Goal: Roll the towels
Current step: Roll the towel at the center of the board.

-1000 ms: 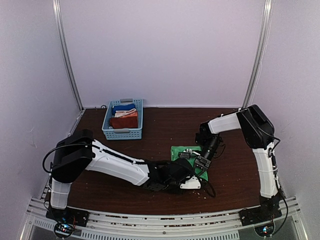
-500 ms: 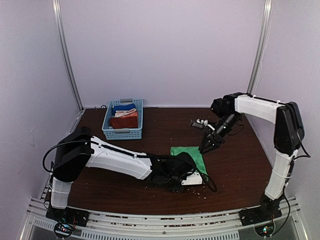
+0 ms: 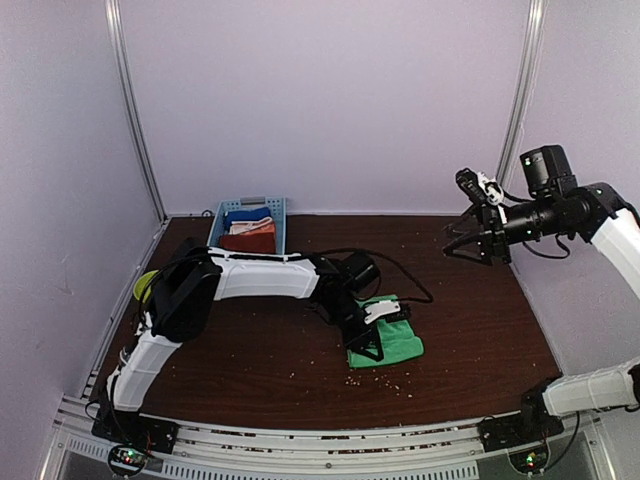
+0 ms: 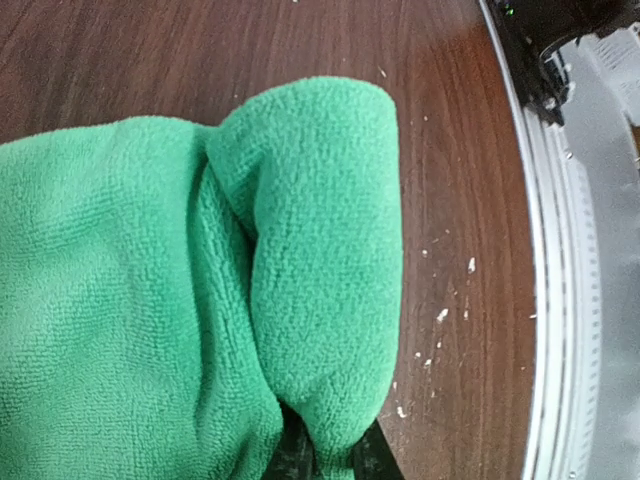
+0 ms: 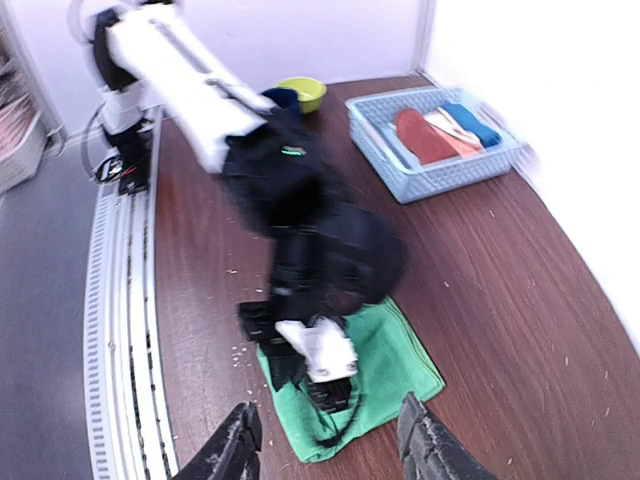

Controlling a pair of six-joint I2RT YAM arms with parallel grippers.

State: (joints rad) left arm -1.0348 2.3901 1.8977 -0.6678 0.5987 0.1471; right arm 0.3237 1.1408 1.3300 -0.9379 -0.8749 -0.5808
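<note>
A second ago the right gripper was down at the green towel, nearly shut. It has since lifted high above the surface and swung far to the right of the basket. Its jaws now stand about half apart and hold nothing, as the right wrist view shows. The left arm lay low across the front then. It now reaches in from the basket's side, and the left gripper has closed. In the left wrist view its jaws are pinched tight on a fold of the green towel. The towel has shifted with it and no longer lies flat.

The green towel sits nearer than the basket and to its right, on the dark wood surface. It is bright green with a fine looped pile, and one edge is turned over into a thick rounded fold. The rest lies bunched beside that fold. Pale crumbs dot the wood around it.

The rust towel lies folded in the basket, at its near end. Behind it are a striped cloth and a blue cloth. A yellow-green bowl shows left of the basket.

No lettering is sharp enough to read.
</note>
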